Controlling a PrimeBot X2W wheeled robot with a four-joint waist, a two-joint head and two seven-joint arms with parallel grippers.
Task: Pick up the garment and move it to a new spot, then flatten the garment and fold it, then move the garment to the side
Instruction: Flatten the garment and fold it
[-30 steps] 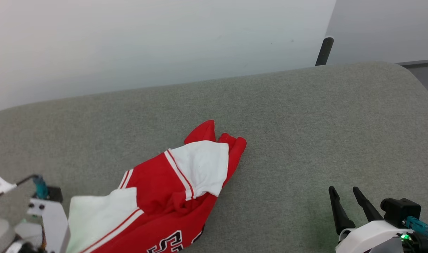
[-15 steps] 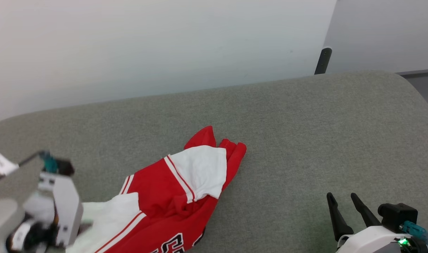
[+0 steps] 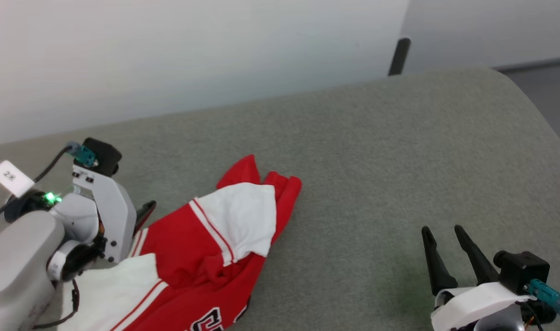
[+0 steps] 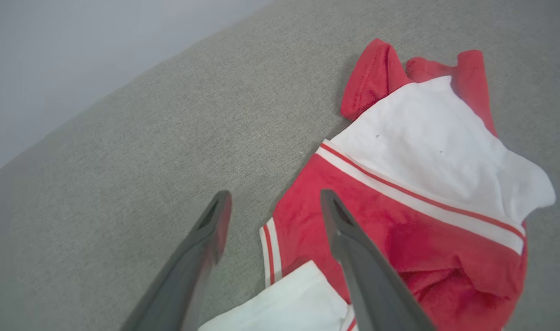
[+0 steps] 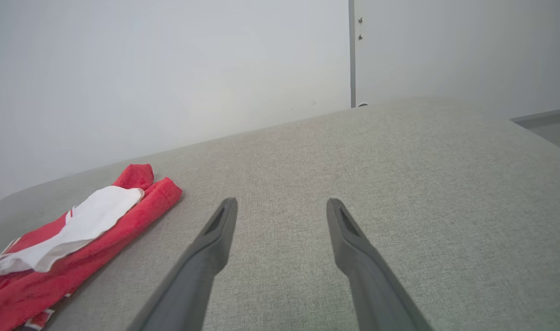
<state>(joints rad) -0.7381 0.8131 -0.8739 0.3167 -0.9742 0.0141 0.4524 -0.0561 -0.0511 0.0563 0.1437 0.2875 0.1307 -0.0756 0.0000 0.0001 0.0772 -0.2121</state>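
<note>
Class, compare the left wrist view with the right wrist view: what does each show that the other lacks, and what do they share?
Left wrist view: the open left claw at the striped edge of the garment, whose white sleeve is seen close up.
Right wrist view: the open right claw over bare grey cushion, with a vertical wall seam beyond.
Shared: the crumpled red-and-white garment, the cushion and the pale wall.

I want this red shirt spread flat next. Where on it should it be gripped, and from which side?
Probably the striped edge of the shirt, approached from the robot's left by the left gripper. That edge lies free on the grey cushion, right ahead of the open fingers, whereas the middle is bunched in layers.
</note>
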